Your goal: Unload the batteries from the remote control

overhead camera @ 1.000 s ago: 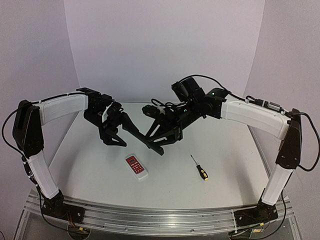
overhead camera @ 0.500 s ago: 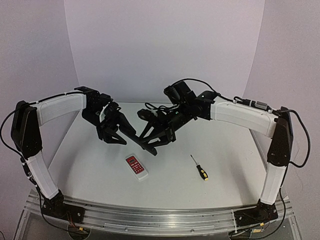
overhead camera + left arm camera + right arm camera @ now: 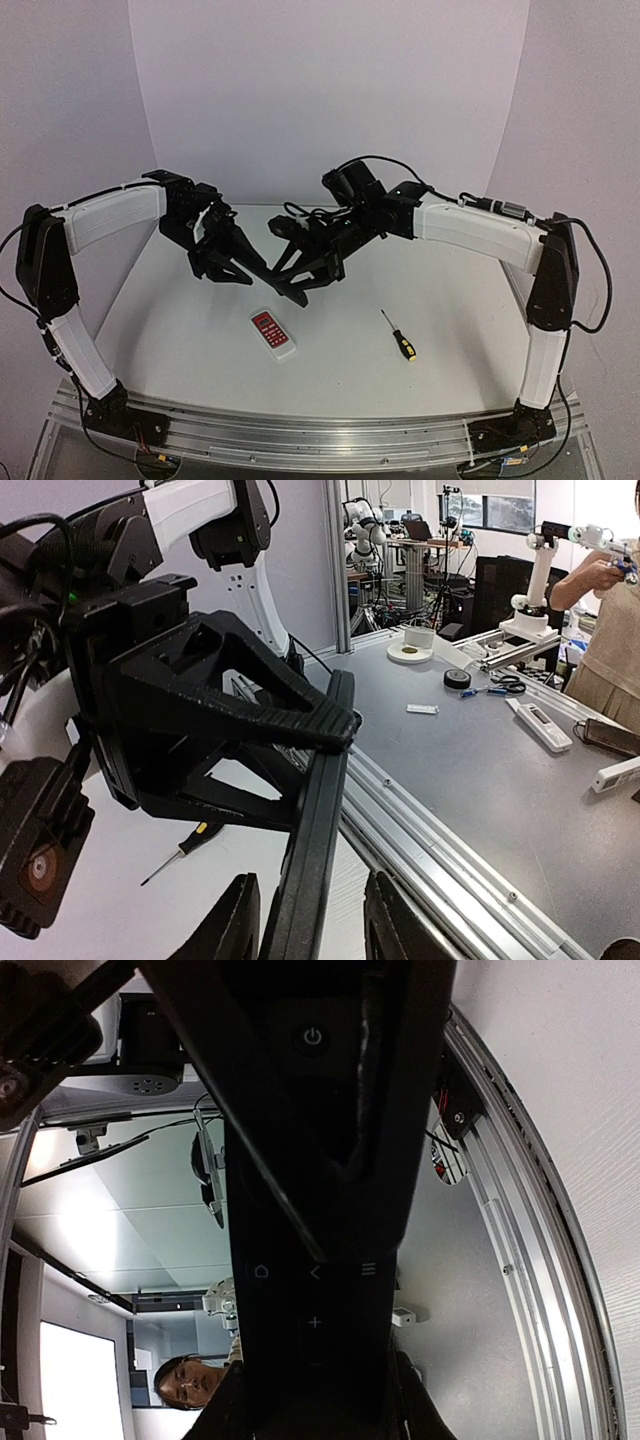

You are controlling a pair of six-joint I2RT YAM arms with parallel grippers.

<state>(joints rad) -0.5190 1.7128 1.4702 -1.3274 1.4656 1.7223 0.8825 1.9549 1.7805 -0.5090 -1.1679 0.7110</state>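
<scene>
A long black remote (image 3: 272, 272) hangs in the air between my two grippers, above the table's middle. My right gripper (image 3: 303, 281) is shut on one end of it. In the right wrist view its button face (image 3: 315, 1260) fills the frame between the fingers of the right gripper (image 3: 315, 1420). My left gripper (image 3: 232, 270) is at the other end. In the left wrist view the remote (image 3: 315, 860) runs edge-on between the spread fingers of the left gripper (image 3: 310, 930), with a gap on the right side. No batteries show in any view.
A small white-and-red remote (image 3: 273, 334) lies on the table in front of the grippers. A screwdriver with a yellow-and-black handle (image 3: 399, 336) lies to its right and also shows in the left wrist view (image 3: 185, 845). The table's metal rail (image 3: 320, 440) runs along the near edge.
</scene>
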